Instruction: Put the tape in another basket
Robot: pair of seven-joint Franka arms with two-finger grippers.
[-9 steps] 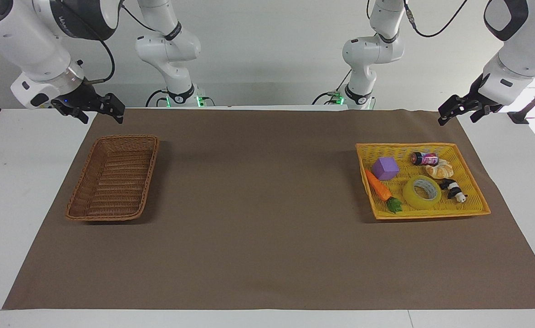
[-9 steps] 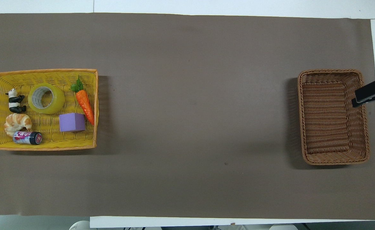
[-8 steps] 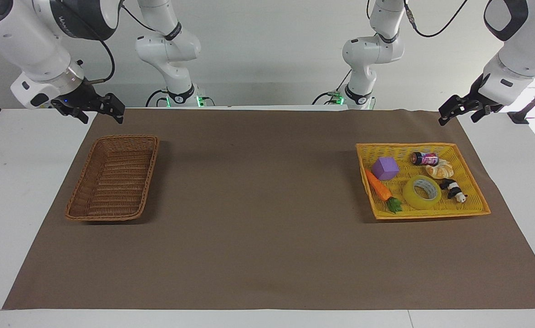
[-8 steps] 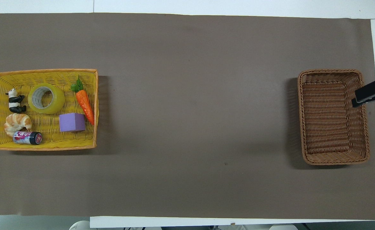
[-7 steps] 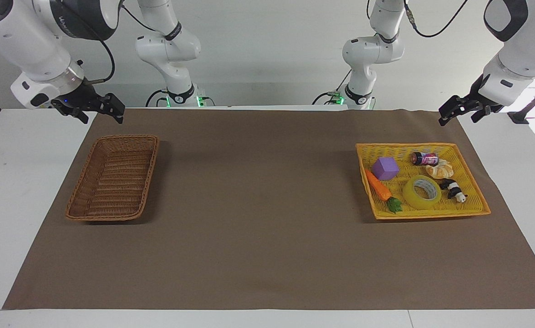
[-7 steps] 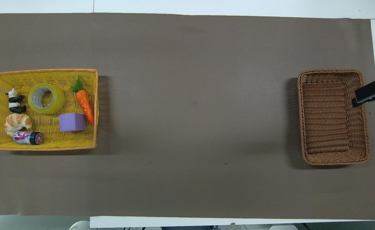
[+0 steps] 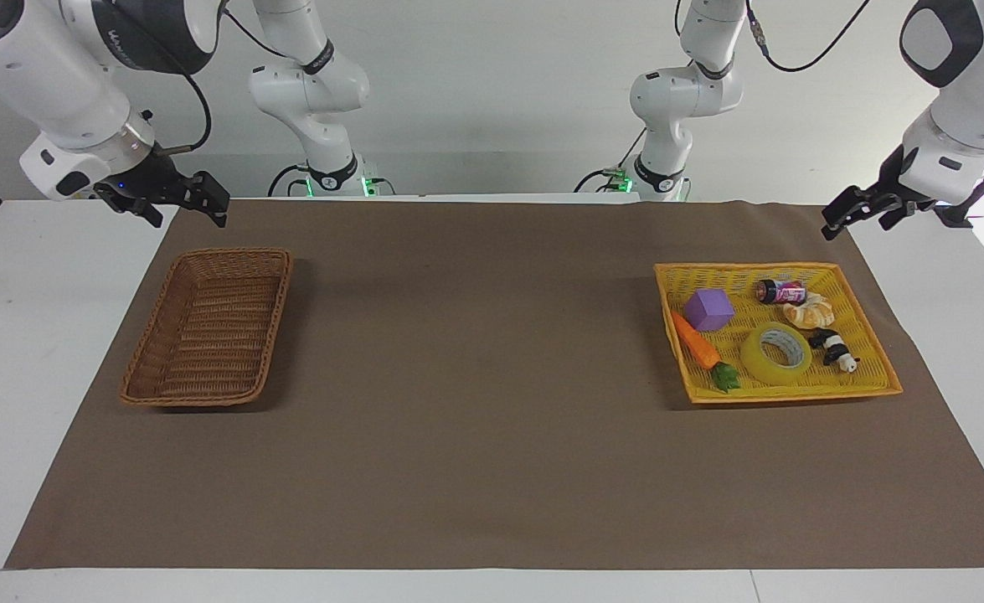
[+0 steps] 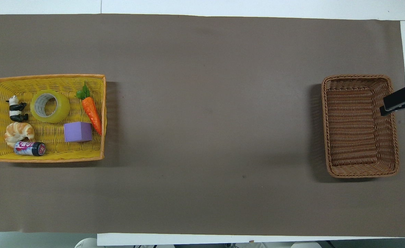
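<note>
Left gripper [image 7: 858,216] is held raised at the left-arm table edge, jaws open. Right gripper [image 7: 175,201] is parked over the corner by the brown woven wicker basket [image 7: 207,327], fingers apart. Translucent yellow tape roll [image 7: 776,353] is left lying in the yellow flat woven tray [image 7: 873,352].

Matt brown cloth-like mat [image 7: 475,435] laid over the smooth white counter [image 7: 23,352], rough brown woven wicker basket [image 7: 207,327], bright yellow woven tray [image 7: 785,389], glossy translucent yellow tape [image 7: 775,354], smooth matt purple cube [image 7: 708,309], glossy white plastic arm shells [image 7: 56,75].

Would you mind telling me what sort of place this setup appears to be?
Probably a robotics lab bench: two white arms mounted at a table under a brown mat, a yellow tray of toys and tape, and a brown basket.
</note>
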